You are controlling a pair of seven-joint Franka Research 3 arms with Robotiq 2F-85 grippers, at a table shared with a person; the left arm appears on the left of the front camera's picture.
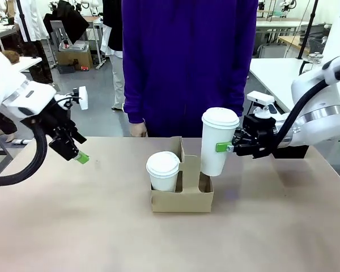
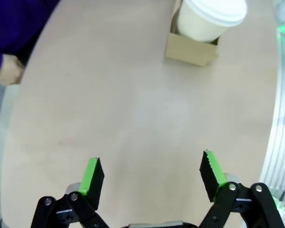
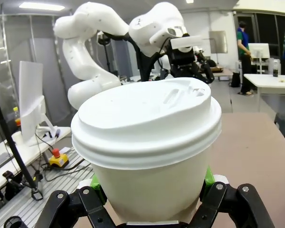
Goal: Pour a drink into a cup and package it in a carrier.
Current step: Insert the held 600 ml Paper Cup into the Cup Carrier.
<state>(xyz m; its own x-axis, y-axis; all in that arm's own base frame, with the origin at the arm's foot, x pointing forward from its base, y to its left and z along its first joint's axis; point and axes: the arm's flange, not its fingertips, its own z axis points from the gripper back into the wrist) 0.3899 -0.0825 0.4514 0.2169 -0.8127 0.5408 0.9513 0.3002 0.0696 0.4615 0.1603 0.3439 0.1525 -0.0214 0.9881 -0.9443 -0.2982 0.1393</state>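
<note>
Right gripper [image 1: 233, 148] gripping a lidded white cup [image 1: 218, 141] from the side, green pads [image 1: 222, 147] pressing on the cup wall roughly at mid-height, below the lid. Cup standing upright, its base held just above the right-hand hole of the carrier [image 1: 182, 195], not yet in it. In the right wrist view, cup [image 3: 147, 142] sitting squarely between the fingers, lid facing the camera, green pads [image 3: 208, 176] peeking out on either side of the wall.

Directly below and slightly to the far side of that gripper: carrier resting on the brown table [image 1: 73, 226], upright centre handle rising between its two holes. Second lidded cup [image 1: 163, 171] sitting lower in the hole farther from the right gripper, on the other side of the handle.

Left gripper [image 1: 75, 153] hanging well apart from the carrier, jaws spread wide and holding nothing, tilting down toward the table. In the left wrist view, gripper [image 2: 152, 175] showing bare table between its fingers; carrier [image 2: 190, 47] with a cup [image 2: 210, 18] lying far ahead and a little to one side.

Person in a blue top [image 1: 187, 62] standing at the far edge beyond both grippers, one hand [image 1: 138, 130] hanging at table level.
</note>
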